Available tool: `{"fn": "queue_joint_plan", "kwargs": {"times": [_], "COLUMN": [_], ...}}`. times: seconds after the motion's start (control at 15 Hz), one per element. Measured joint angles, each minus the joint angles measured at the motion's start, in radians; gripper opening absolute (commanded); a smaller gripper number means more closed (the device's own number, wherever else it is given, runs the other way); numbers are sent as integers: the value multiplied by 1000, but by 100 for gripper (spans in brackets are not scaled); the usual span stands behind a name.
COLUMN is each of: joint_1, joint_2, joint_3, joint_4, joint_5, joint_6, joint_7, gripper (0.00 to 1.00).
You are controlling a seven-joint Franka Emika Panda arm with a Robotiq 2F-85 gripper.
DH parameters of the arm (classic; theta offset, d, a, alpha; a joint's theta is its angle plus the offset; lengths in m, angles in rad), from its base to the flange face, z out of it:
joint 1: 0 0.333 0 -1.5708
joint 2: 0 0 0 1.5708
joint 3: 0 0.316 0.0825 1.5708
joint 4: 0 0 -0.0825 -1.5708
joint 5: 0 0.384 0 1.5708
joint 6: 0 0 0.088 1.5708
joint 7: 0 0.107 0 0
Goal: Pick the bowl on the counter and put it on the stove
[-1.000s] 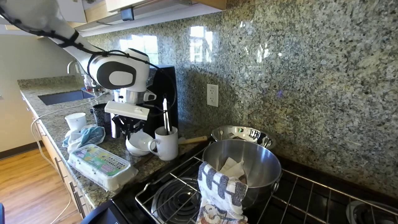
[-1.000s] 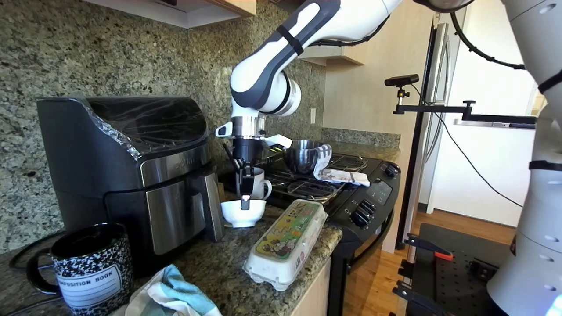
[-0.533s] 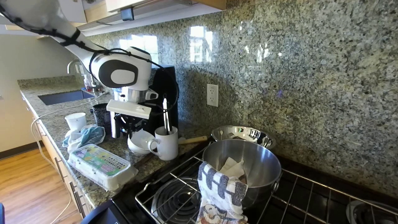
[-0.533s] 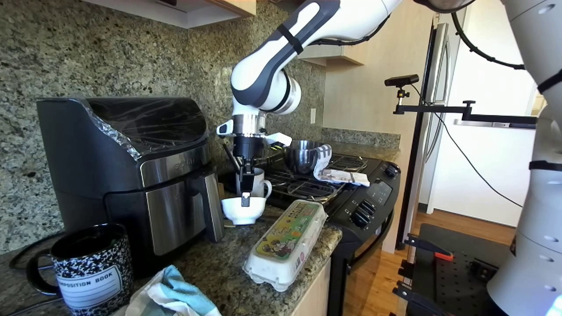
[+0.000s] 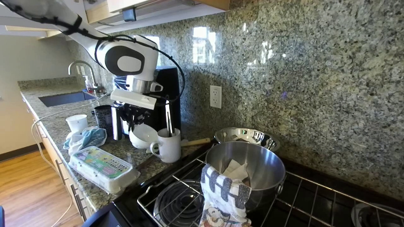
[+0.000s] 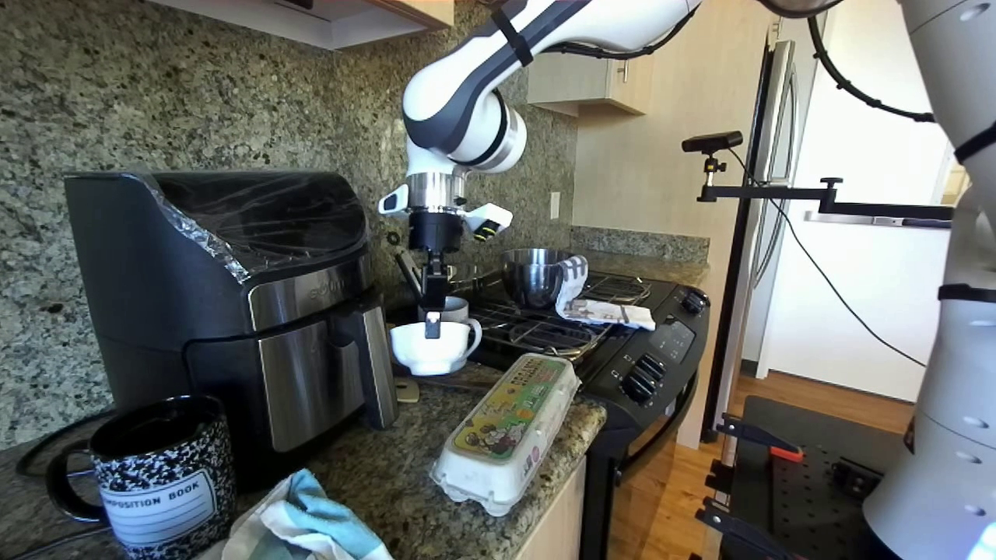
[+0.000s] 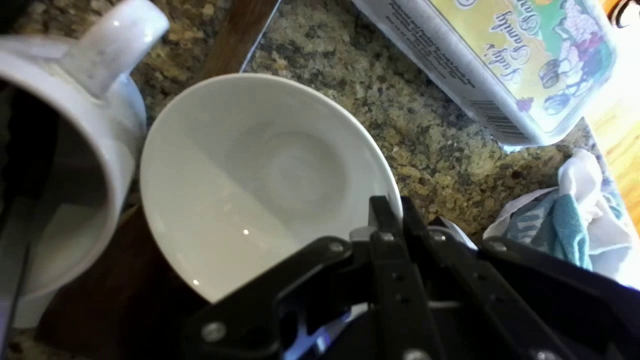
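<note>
The hand (image 7: 396,212) is clamped on the rim of the bowl (image 7: 260,170), one finger inside the wall and one outside. The bowl is suspended below the hand, offset toward the mug (image 5: 170,149) and clear of the desk (image 7: 330,55). The stove (image 5: 296,205) lies beyond the mug, relative to the hand.

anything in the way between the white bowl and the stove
Partly, it seems: a white mug with a tall utensil in it stands close beside the white bowl, on the side toward the stove.
</note>
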Motion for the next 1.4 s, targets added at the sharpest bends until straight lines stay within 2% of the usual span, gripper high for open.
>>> {"fn": "queue_joint_plan", "kwargs": {"times": [0.73,1.4], "joint_1": [-10,-61], "joint_2": [-12,-67], "joint_3": [-12,-121], "joint_4": [155,179], "joint_5": [24,24], "joint_6": [-326,-373], "joint_7": [-4,14], "gripper": [2,2]}}
